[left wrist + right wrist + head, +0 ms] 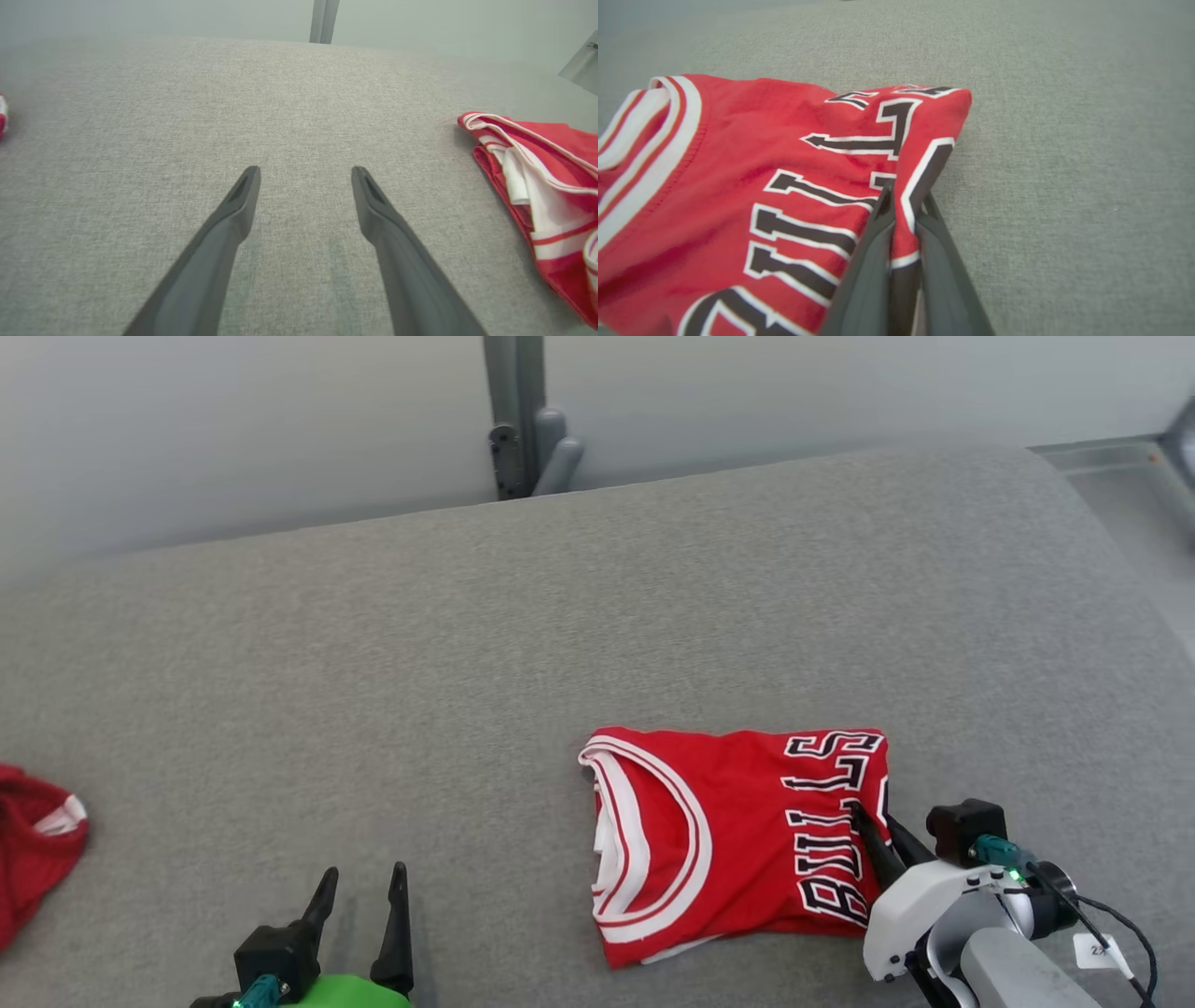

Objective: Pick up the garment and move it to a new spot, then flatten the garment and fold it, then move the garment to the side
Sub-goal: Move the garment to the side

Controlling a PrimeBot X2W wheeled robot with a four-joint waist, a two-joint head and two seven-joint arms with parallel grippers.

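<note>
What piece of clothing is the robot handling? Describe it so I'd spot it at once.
Start at the wide grey surface and look to its near right part. There lies a folded red jersey with a white-trimmed neckline, its right edge pinched by the right gripper. Unlike the crumpled red cloth at the far left edge, it shows black BULLS lettering.

Left gripper [364, 873]: low at the left of the head view, fingers pointing up, jaws spread wide, nothing between them.
Right gripper [868, 817]: low at the right, fingers angled up and leftward, jaws pinched together on the edge of the red jersey [784, 140].
Right wrist [910, 905]: pale housing, green light lit, dark cable trailing rightward.
</note>
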